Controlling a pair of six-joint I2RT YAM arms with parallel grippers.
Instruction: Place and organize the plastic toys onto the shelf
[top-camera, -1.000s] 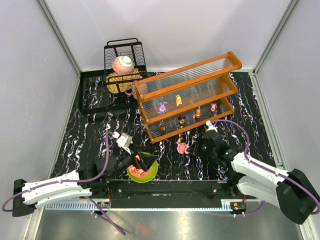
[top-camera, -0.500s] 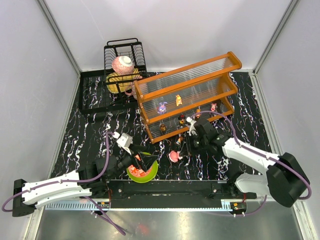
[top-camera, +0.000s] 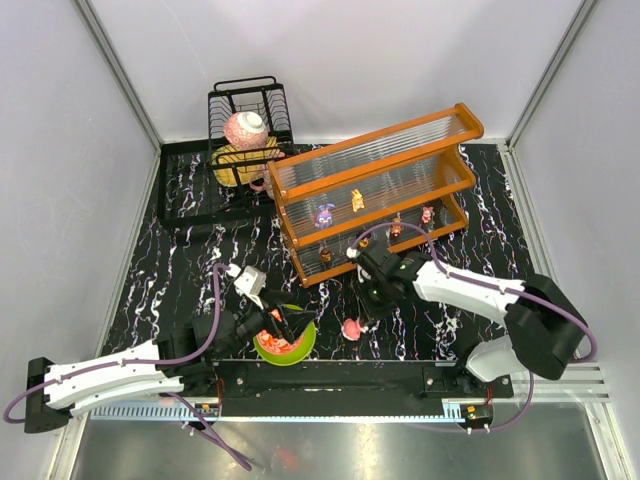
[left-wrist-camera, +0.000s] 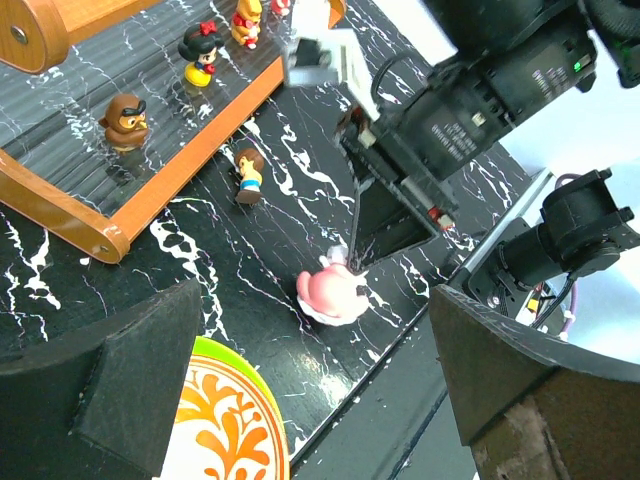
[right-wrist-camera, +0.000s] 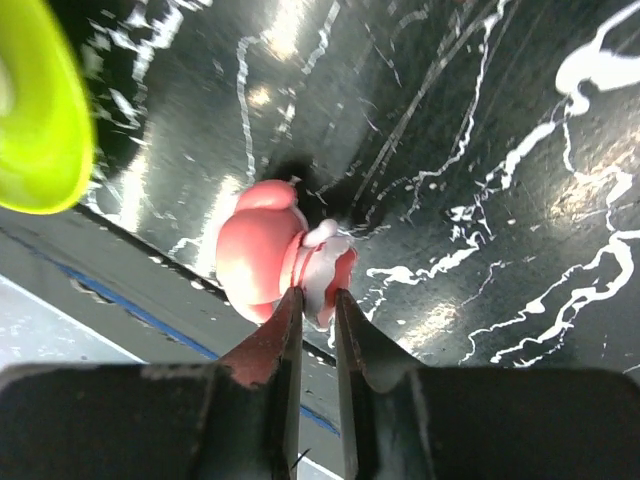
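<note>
right wrist: right tool (right-wrist-camera: 317, 292) nips pink toy (right-wrist-camera: 262, 265) | top: left tool (top-camera: 283, 322) wide

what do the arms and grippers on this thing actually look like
Both the left arm and the right arm have smooth white link shells with black joints and bases. A purple cable runs along each. The left gripper has broad, dark grey, wedge-shaped fingers. The right gripper shows narrow dark fingertips in its wrist view.
</note>
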